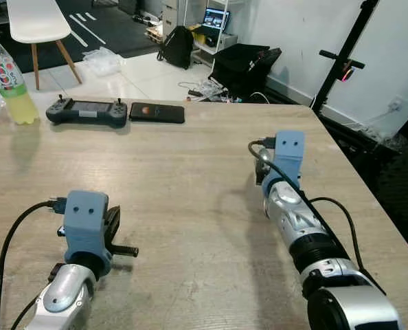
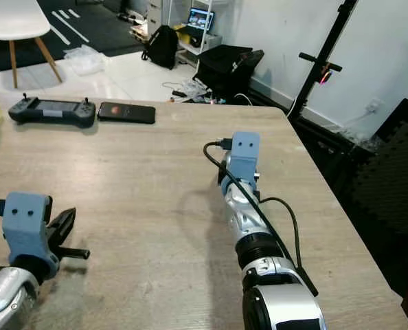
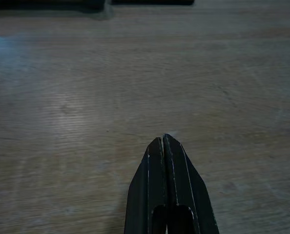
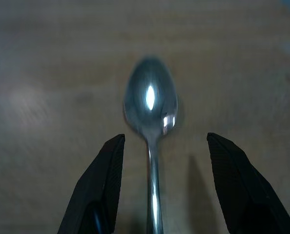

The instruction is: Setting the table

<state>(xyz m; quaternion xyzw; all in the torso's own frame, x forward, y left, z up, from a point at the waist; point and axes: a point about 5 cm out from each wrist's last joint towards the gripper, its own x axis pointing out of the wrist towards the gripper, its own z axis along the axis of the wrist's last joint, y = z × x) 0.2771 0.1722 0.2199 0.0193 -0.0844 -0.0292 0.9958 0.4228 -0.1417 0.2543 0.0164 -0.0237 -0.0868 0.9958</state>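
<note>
Across the wide wooden tabletop both silver arms reach forward, the left arm low at the near left and the right arm stretched further out on the right side. Beyond the far edge stand a white chair on the floor and a black bag by the wall. On the far left of the tabletop an upright plastic bottle holds yellow-green drink. Just beside it lies a dark handheld game controller, and a black phone lies flat right next to that.

The left gripper hangs just over bare wood with its two black fingers clenched together, holding nothing. The right gripper sits low over the tabletop with its fingers spread wide apart. Between them, touching neither, a shiny metal spoon lies on the wood, its bowl pointing away from the wrist and its handle running back down the middle of the gap.
</note>
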